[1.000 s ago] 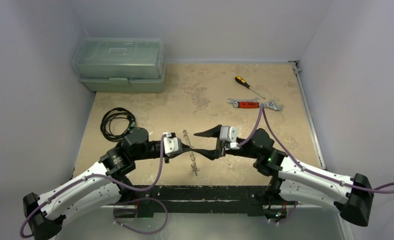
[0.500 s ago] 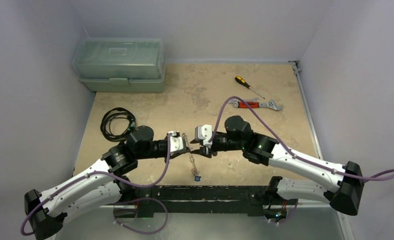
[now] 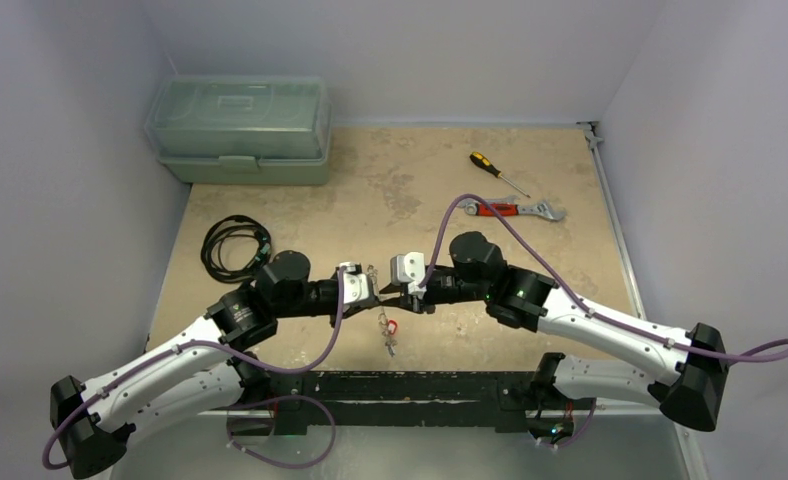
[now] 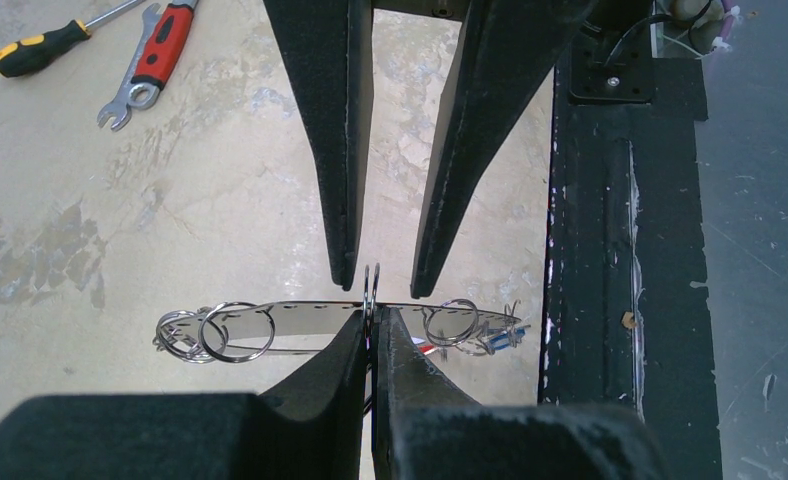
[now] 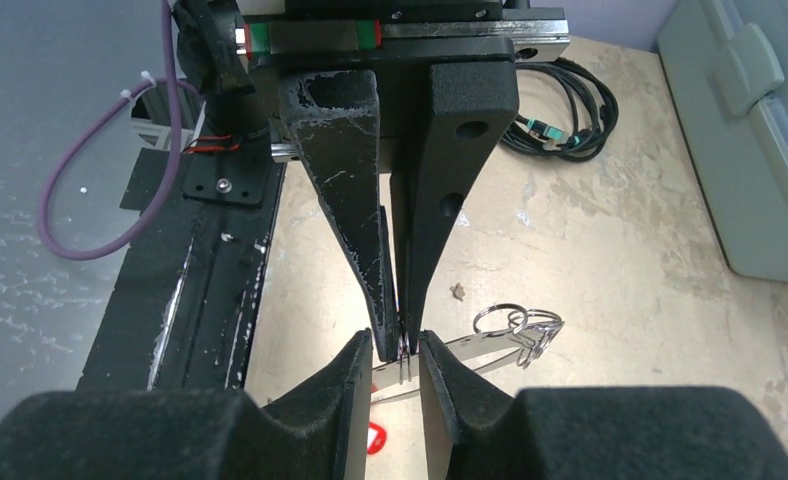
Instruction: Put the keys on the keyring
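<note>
Once the right gripper [image 5: 395, 345] had swung in, jaws apart astride the keyring [image 4: 300, 318] clamped mid-air by my left gripper [image 4: 371, 325], keys [image 4: 490, 335] dangling at its end, I judged threading could start.

Silvery keyring [image 4: 300, 316], red key tag [image 3: 393, 326], mottled beige table [image 3: 390, 180], green box [image 3: 240, 115]

The desk [image 3: 390, 190] is a mottled beige, stone-patterned slab with a black strip [image 3: 410, 385] along its near edge. A pale green lidded toolbox [image 3: 240, 128] sits in the far left corner. A coiled black cable [image 3: 234, 245] lies at the left side. Far right, a yellow-and-black screwdriver [image 3: 498, 173] lies just beside a red-handled wrench [image 3: 508, 209], apart from it
</note>
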You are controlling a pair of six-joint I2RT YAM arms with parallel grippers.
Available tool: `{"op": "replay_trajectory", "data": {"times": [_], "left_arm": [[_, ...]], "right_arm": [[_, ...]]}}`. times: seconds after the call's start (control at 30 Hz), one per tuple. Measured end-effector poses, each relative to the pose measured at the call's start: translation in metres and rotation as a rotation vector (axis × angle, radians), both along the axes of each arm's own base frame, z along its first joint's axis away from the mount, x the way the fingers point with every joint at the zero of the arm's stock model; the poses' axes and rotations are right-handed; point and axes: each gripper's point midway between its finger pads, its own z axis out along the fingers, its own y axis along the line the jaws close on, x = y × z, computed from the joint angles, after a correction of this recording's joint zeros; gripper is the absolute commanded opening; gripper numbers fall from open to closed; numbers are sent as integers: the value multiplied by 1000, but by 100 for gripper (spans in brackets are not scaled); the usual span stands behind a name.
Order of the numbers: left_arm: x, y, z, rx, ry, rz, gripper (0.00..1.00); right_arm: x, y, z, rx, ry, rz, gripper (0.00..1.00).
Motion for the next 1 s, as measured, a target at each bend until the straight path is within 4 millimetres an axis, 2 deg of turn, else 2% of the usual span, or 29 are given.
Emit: {"op": "replay_trajectory", "data": {"times": [0.37, 0.6, 0.77, 0.9, 0.93, 0.97, 1.0], "left_arm": [[-1, 0, 0, -1, 2, -6, 0], [-1, 0, 0, -2, 2, -6, 0], [-1, 0, 0, 1, 4, -6, 0], [-1, 0, 1, -2, 3, -5, 29], [-1, 0, 3, -8, 2, -4, 38], [-1, 0, 7, -18, -4, -3, 53], [-1, 0, 11, -30, -15, -1, 73]], "right_arm": [[5, 4, -13, -33, 5, -8, 16], [6, 4, -12, -27, -1, -8, 1], [6, 4, -13, -16, -23, -2, 0], [6, 4, -11, -6, -42, 2, 0], [6, 3, -11, -4, -46, 3, 0], [6, 3, -11, 0, -49, 3, 0], [5, 2, -11, 5, -52, 3, 0]]}}
